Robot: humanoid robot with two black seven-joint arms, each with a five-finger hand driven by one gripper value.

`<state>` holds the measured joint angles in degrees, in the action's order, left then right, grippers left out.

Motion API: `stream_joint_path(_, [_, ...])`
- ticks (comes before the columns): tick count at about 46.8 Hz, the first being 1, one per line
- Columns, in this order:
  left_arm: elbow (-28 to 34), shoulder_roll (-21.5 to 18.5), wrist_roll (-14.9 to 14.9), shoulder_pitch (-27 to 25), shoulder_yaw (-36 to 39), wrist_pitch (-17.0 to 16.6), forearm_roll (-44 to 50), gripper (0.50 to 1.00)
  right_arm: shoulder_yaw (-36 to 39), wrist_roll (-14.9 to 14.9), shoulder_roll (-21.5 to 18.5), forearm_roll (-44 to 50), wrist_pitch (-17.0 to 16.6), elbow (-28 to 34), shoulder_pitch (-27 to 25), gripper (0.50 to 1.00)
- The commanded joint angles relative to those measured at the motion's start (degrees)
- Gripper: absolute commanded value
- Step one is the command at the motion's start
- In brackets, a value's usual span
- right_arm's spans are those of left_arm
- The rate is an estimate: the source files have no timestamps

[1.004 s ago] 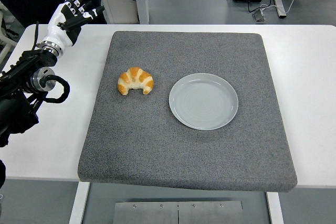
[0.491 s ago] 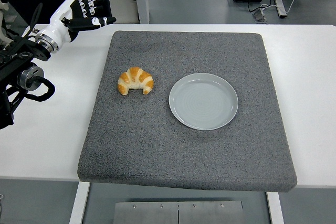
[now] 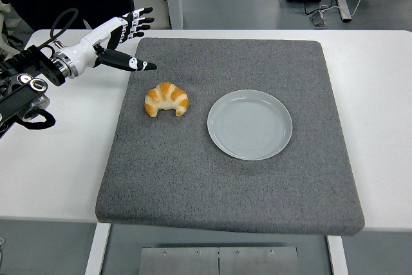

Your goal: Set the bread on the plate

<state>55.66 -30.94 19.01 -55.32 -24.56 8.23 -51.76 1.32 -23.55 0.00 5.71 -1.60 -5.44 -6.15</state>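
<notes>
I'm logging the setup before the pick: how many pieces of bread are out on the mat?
1. A single croissant lies on the grey mat, left of the empty plate, with the open left hand up and to its left. Nothing appears hidden.

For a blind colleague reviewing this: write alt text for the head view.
A croissant lies on a grey mat left of an empty grey plate, apart from it. The robot's left hand, fingers spread and holding nothing, hovers up-left of the croissant over the white table.
</notes>
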Motion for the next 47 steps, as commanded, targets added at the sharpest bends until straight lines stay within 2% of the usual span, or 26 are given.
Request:
stream_joint_path(1, [4.01, -1.67, -0.20, -0.05, -0.05, 0.03, -5.45, 0.978, 0.00, 0.00, 0.00, 0.00, 0.02, -0.01, 0.08, 1.000])
stream_joint_path(6, [6.30, -2.72, -0.21, -0.31, -0.05, 0.03, -8.44, 0.978, 0.00, 0.00, 0.00, 0.00, 0.02, -0.01, 0.00, 1.000])
stream_joint_path(16, [6.48, -2.73, -0.29, -0.31, 0.03, 0.12, -13.54, 0.978, 0.00, 0.00, 0.00, 0.00, 0.02, -0.01, 0.00, 1.000])
stream_joint_path(24, [6.48, -2.55, -0.29, -0.05, 0.21, 0.29, -15.56, 0.978, 0.00, 0.00, 0.00, 0.00, 0.02, -0.01, 0.00, 1.000])
stream_joint_path(32, [6.48, -2.55, -0.29, -0.14, 3.99, 0.20, -17.15, 0.978, 0.00, 0.00, 0.00, 0.00, 0.02, -0.01, 0.00, 1.000])
stream_joint_path(47, [6.48, -1.76, -0.73, -0.05, 4.25, -0.50, -18.64, 0.978, 0.00, 0.00, 0.00, 0.00, 0.02, -0.01, 0.00, 1.000])
